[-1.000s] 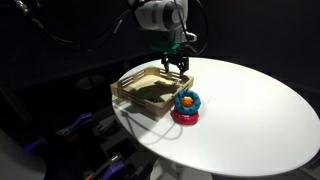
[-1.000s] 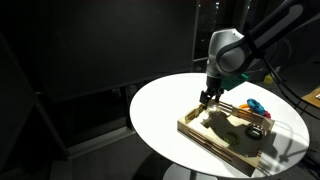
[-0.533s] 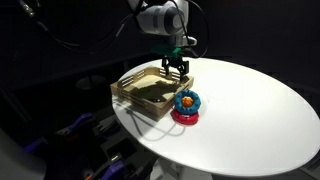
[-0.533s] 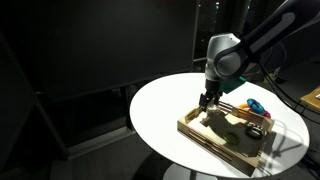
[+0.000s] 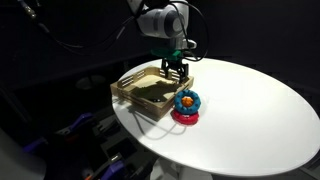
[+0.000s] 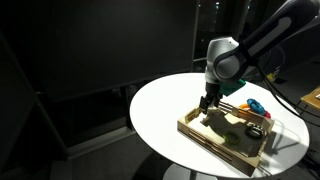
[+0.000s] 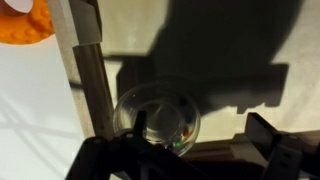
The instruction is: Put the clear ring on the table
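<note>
Clear ring (image 7: 157,117) lies inside the wooden tray (image 7: 95,80), just beside its wall (faint outline only, wrist view). Gripper (image 7: 185,145) hangs over it, fingers spread apart, ring between them, unclamped. Tray sits on the white table (image 5: 250,110), stacked rings (image 5: 186,104) near.

Wooden tray rim (image 7: 93,75) close, stacked rings (image 5: 186,104) beside, table (image 5: 255,110) open beyond
</note>
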`<state>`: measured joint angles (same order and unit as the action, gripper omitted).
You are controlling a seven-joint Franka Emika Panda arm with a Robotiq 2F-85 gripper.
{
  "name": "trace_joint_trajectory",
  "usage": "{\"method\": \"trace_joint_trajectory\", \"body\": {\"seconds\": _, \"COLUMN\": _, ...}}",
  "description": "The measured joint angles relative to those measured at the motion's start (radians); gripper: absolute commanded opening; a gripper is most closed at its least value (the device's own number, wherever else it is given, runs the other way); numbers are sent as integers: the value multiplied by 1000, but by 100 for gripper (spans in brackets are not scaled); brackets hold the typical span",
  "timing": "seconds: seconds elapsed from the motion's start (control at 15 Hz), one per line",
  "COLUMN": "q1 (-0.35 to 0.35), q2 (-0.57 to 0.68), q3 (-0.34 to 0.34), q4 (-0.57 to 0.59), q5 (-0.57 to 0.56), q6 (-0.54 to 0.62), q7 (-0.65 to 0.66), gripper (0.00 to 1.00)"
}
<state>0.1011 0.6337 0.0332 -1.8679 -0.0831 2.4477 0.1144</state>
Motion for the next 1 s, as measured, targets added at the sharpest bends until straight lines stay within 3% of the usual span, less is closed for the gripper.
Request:
{"method": "trace_joint_trajectory", "body": {"seconds": 0.13, "q1": 0, "q2": 3, "q3": 1, "q4": 0, "q5": 7, "q6": 0, "q7": -1, "gripper": 100}}
{"method": "trace_joint_trajectory", "body": {"seconds": 0.27, "q1": 0, "q2": 5, "q3": 3, "q4": 0, "q5": 15, "q6": 0, "q7": -3, "gripper": 73}}
{"method": "trace_joint_trajectory", "body": {"seconds": 0.33, "q1": 0, "q2": 6, "q3": 4, "q4": 1, "q5": 16, "q6": 0, "q7": -3, "gripper": 67}}
{"method": "trace_joint_trajectory", "body": {"seconds": 0.53, "q1": 0, "q2": 12, "q3": 8, "q4": 4, "q5": 19, "q6": 0, "q7": -4, "gripper": 61}}
{"method": "trace_joint_trajectory", "body": {"seconds": 0.6, "q1": 0, "q2": 15, "q3": 8, "q4": 6, "q5": 19, "q6": 0, "q7": -4, "gripper": 64}}
{"method": "trace_joint_trajectory", "body": {"seconds": 0.73, "q1": 0, "q2": 19, "q3": 9, "q4": 8, "q5": 19, "q6": 0, "q7": -4, "gripper": 37}}
{"method": "trace_joint_trajectory", "body": {"seconds": 1.0, "q1": 0, "q2": 19, "q3": 9, "q4": 9, "q5": 19, "q6": 0, "q7": -4, "gripper": 4}}
